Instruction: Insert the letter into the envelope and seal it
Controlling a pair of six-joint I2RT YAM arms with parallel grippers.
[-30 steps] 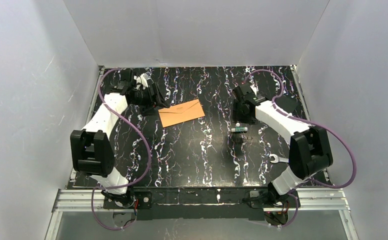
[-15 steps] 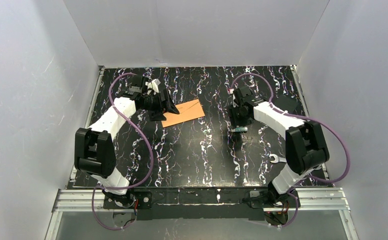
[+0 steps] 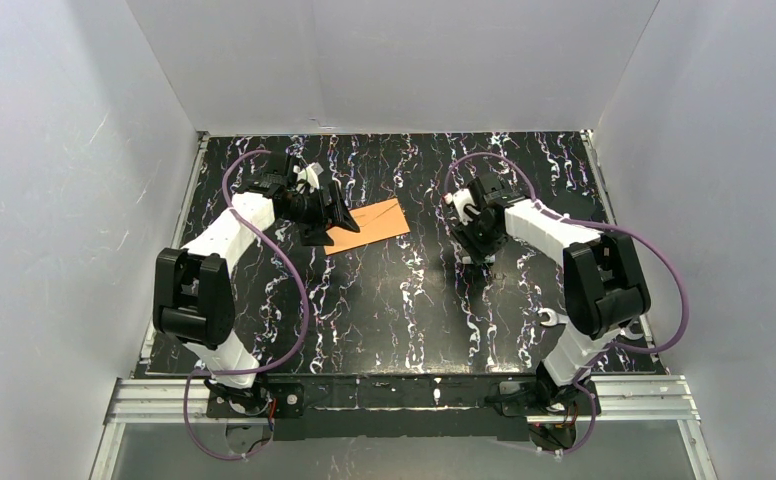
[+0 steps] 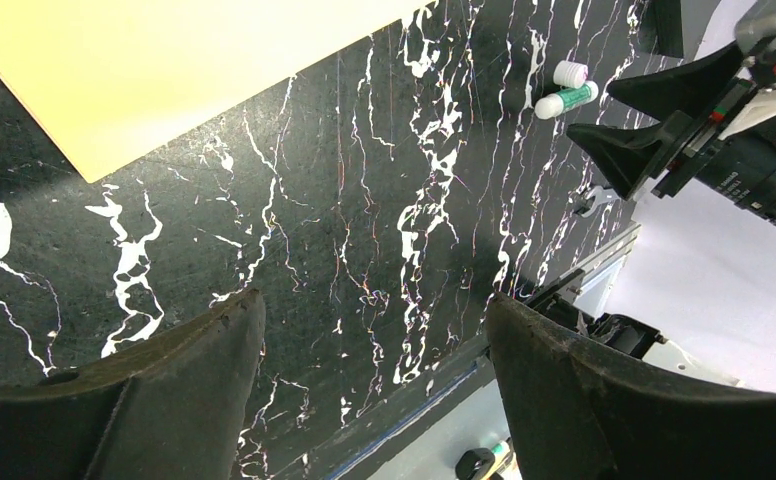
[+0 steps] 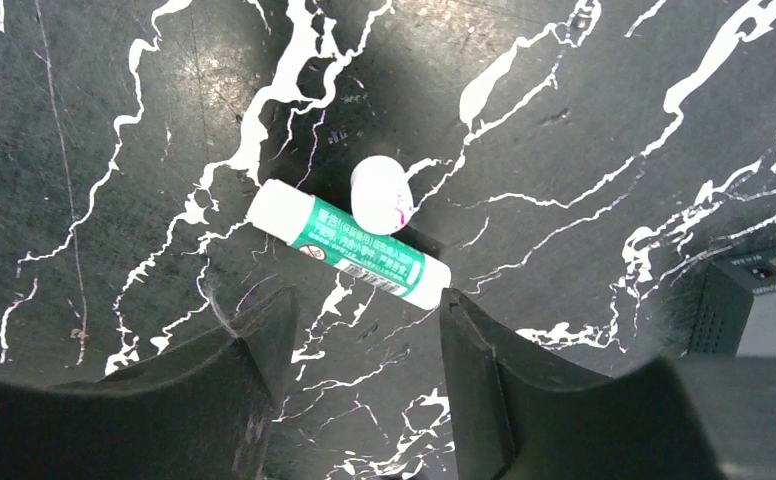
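Lab cell, white walls, black marbled table

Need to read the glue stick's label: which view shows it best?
Right wrist: the glue stick lies close beneath, green label facing up. Left wrist shows it small and far off. In the top external view the right arm hides it.

Matt paper envelope, glossy (marbled) table
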